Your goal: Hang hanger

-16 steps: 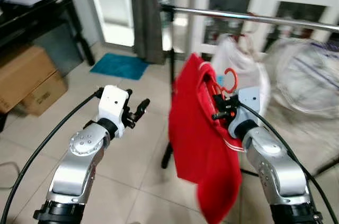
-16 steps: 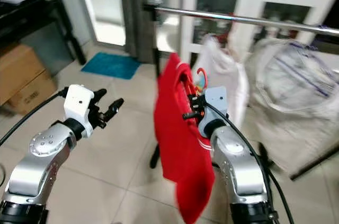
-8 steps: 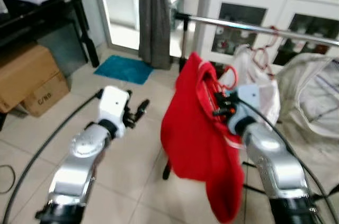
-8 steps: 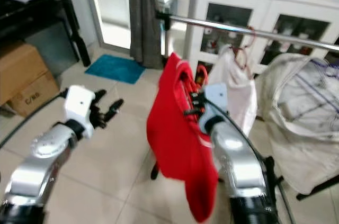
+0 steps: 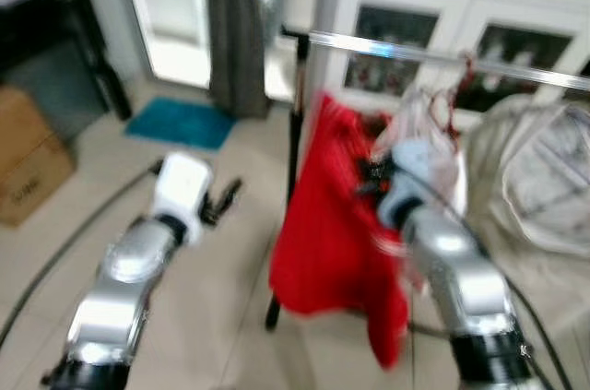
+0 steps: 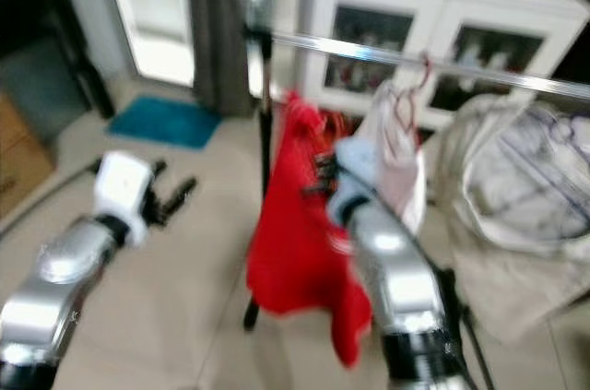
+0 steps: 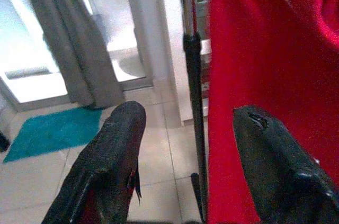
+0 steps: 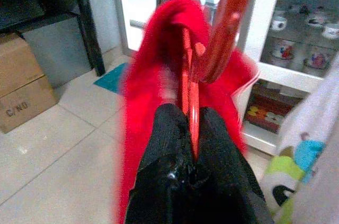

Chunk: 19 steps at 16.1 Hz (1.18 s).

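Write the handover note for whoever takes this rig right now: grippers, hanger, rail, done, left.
Right gripper: shut on the red hanger, which carries the red shirt, held up just below the rail.
Left gripper: open, empty, raised beside the shirt.
Done: hanger with shirt brought to the rack; white garment already hangs there.
Left: lift the hook over the rail, release. Head views are blurred.

The right claw (image 8: 192, 144) grips the hanger (image 8: 192, 91), whose shirt (image 5: 332, 242) drapes below it. The rail (image 5: 442, 58) runs above and beyond; the rail's post (image 7: 193, 102) stands just ahead of the left claw (image 7: 188, 144).
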Available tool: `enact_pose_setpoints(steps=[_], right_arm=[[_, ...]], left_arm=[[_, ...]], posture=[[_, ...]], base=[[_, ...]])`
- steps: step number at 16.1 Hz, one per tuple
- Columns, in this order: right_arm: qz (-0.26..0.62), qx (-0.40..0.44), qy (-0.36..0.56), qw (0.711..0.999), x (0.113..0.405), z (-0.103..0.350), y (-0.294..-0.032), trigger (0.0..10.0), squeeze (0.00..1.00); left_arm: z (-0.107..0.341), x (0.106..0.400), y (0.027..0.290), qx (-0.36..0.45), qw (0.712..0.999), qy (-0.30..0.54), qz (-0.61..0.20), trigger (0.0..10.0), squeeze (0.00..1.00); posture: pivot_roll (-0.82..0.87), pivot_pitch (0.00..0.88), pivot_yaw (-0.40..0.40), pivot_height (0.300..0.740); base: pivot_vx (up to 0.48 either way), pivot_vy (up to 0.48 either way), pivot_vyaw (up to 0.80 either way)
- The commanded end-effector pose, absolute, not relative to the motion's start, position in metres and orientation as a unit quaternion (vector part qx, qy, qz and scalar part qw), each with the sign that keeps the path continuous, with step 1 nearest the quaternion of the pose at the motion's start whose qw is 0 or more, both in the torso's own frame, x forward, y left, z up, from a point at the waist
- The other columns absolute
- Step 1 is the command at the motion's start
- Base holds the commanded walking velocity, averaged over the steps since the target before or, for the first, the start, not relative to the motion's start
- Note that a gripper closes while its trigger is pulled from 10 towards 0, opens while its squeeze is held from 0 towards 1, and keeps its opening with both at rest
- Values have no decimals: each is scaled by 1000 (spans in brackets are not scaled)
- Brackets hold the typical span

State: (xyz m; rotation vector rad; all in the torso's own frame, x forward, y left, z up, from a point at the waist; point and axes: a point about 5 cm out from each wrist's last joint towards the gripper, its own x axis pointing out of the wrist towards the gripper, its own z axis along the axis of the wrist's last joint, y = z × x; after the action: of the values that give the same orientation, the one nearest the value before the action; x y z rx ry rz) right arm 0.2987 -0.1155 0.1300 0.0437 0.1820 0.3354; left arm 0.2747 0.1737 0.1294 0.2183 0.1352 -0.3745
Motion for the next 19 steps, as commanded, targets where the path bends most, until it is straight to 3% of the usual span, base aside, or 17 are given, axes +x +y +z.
enact_pose_setpoints(steps=[1, 10, 13, 19], right_arm=[[138, 21, 68, 988, 302, 140, -132, 10000, 0], [134, 33, 56, 989, 296, 140, -122, 10000, 0], [148, 45, -5, 988, 297, 158, -121, 10000, 0], [160, 49, -20, 986, 308, 166, -115, 10000, 0]], left_arm=[[134, 277, 161, 110, 970, 55, -210, 10000, 0], [137, 281, 156, 121, 961, 56, -243, 10000, 0], [136, 279, 152, 116, 958, 54, -257, 10000, 0], [138, 273, 143, 115, 945, 49, -303, 10000, 0]], posture=[[-47, 0, -12, 740], [-60, 0, 32, 740], [-51, 0, 15, 740], [-32, 0, -5, 740]], base=[[352, 0, -800], [350, 0, 0], [330, 0, 0], [0, 0, 0]])
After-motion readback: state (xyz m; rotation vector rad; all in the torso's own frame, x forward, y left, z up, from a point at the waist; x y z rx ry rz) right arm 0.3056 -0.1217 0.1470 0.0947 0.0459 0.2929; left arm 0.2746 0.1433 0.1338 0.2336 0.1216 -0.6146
